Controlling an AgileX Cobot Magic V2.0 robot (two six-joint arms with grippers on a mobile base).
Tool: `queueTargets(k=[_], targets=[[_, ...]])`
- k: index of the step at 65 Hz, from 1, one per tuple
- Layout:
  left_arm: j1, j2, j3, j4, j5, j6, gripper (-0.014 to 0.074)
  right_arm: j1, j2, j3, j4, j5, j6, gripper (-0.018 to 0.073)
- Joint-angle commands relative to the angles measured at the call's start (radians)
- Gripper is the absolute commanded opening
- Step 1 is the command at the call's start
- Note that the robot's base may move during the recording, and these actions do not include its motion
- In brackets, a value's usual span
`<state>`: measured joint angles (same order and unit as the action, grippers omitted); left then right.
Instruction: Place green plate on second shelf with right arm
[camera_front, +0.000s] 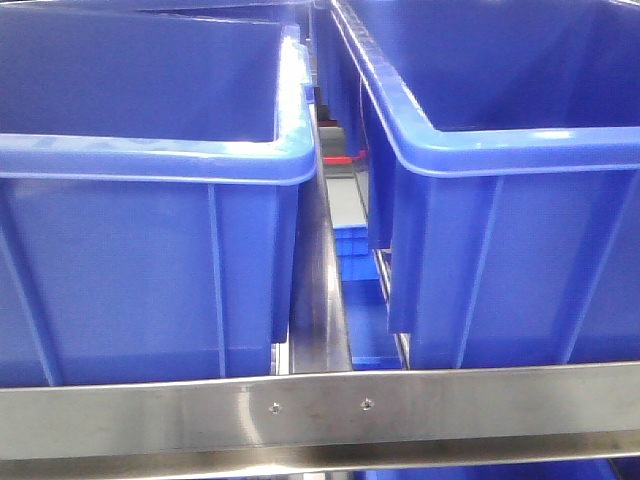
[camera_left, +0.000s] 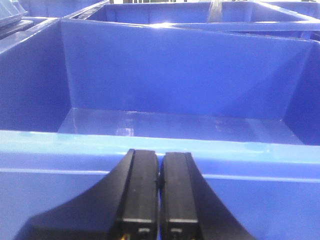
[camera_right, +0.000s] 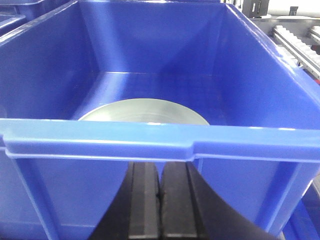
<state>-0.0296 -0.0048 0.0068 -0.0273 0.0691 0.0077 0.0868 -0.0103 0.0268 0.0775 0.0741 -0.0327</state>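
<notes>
Right end effector (camera_right: 159, 210), fingers clenched together and empty, outside the near wall of the deep blue plastic bin (camera_right: 150, 140) holding the round pale sage-green plate (camera_right: 145, 111) flat on its floor; advised: rise over rim, spread fingers, descend to plate edge.

Blue plastic bin (camera_right: 150, 75): deep, rectangular, smooth inner walls, thick rolled rim; fills most of the right wrist view. Landmark for all entries below.

Green plate (camera_right: 145, 111): round, pale sage, matte; lies flat on the bin floor, toward the near wall. Its near edge is hidden behind the bin's front rim.

Right gripper (camera_right: 160, 192): black, two flat fingers (camera_right: 144, 200) pressed together with no gap, holding nothing; sits outside the bin, just in front of the near wall and below its rim.

Metal framework (camera_right: 295, 37): silver, ridged; beyond the bin's right wall.
</notes>
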Motion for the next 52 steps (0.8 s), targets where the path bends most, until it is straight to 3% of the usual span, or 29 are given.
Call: queueTargets(k=[1,13,25,52], targets=[[-0.008,-0.016,0.042,-0.008,-0.081,-0.008,0.013,-0.007,-0.018,-0.017,-0.001,-0.074,0.009,0.0055],[-0.008,-0.016,0.042,-0.008,-0.081,-0.008,0.013,-0.007,-0.018,-0.017,-0.014,-0.074,0.013,0.0055],[-0.008,-0.016,0.042,-0.008,-0.081,-0.008,0.013,-0.007,-0.018,-0.017,-0.029,-0.167,0.013,0.0055],[-0.008,-0.016,0.042,-0.008,-0.081,-0.008,0.013,-0.007,-0.018,-0.017,-0.028,-0.158,0.013,0.0055]])
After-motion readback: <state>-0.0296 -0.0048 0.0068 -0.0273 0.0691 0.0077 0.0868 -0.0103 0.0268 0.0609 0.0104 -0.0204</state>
